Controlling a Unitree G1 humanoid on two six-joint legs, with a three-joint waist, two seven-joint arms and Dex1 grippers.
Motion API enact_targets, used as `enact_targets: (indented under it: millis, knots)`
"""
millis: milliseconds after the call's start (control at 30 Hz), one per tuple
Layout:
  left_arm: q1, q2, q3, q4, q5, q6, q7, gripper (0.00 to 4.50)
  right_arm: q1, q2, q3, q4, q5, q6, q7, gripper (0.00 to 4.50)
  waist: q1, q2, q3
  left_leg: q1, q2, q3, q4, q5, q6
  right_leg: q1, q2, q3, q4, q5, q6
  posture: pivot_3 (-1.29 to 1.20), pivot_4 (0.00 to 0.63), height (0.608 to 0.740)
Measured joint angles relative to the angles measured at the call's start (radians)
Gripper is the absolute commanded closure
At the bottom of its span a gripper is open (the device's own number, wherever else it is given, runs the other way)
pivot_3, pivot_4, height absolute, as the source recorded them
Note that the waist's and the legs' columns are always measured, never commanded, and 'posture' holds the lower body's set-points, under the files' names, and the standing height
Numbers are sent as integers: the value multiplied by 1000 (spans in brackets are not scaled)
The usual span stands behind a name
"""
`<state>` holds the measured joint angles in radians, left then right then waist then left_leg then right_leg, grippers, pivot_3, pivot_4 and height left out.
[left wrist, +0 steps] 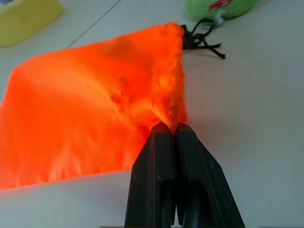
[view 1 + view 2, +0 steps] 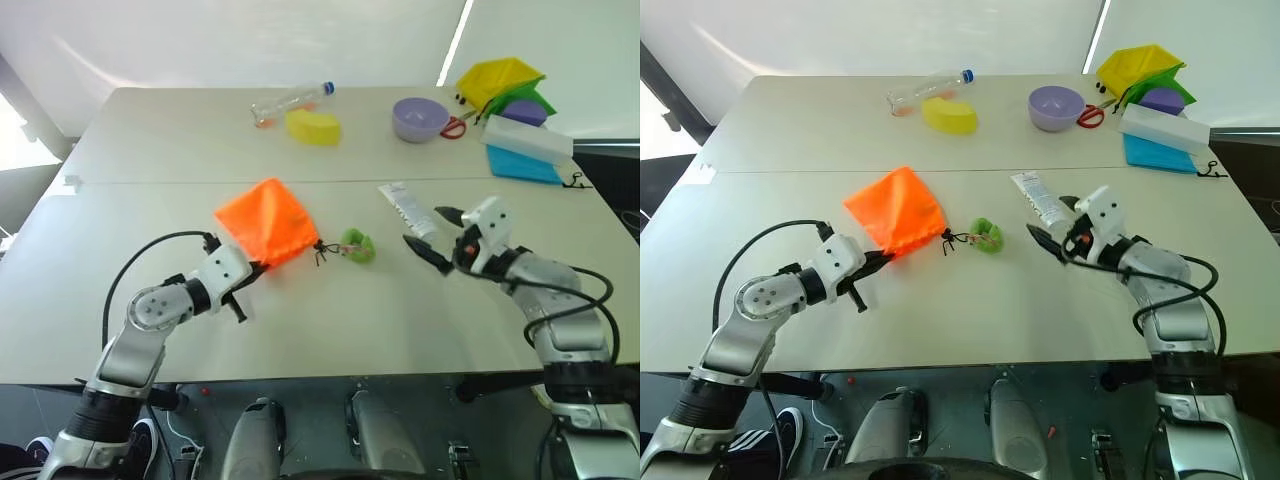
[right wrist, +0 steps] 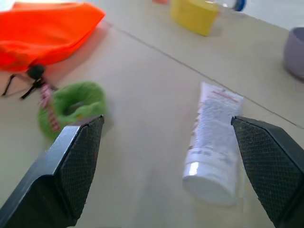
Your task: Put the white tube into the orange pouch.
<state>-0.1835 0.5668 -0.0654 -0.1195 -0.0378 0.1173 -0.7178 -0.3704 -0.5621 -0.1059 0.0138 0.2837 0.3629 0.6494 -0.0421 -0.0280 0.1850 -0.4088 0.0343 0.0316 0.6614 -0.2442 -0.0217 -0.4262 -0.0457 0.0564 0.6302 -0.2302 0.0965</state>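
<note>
Left gripper jaws pinch the orange pouch hem, probably to steady its mouth, while right gripper jaws spread toward the white tube on the counter.

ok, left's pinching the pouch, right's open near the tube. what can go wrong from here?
1. The left gripper pinches only a small fold at the edge of the orange pouch; the mouth looks closed, so the white tube may not enter.
2. The right gripper is open with the tube off toward one finger; closing could nudge it away.
</note>
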Motion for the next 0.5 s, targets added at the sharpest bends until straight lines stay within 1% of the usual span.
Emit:
enact_targets:
  millis: [133, 233, 367, 500]
  knots:
    - [-9, 1, -1, 19, 17, -48, 2, 4471, -72, 17, 22, 24, -33, 110, -85, 0, 0, 0, 0, -1, 0, 1, 0, 0, 0, -1, -1, 0, -1, 0, 0, 0, 150, 740]
    - [-9, 1, -2, 29, 27, -66, 2, 4471, -86, 13, 58, 73, -82, 150, -114, 0, 3, 0, 0, -2, 0, 1, 0, 0, 0, -1, -1, 0, -2, 0, 0, 0, 150, 740]
    - [-8, -5, -2, 29, 27, -66, 3, 4471, -86, 8, 83, 120, -102, 218, -112, 0, 3, 0, 0, -2, 0, 2, 0, 0, 0, -1, -2, 0, -2, 0, 1, 0, 150, 740]
    - [-5, -12, -5, 29, 28, -66, 5, 4471, -98, 8, 86, 141, -117, 231, -130, 0, -1, 0, 0, -2, 0, 1, 0, 0, 0, -1, -1, 0, -1, 0, 1, 0, 150, 740]
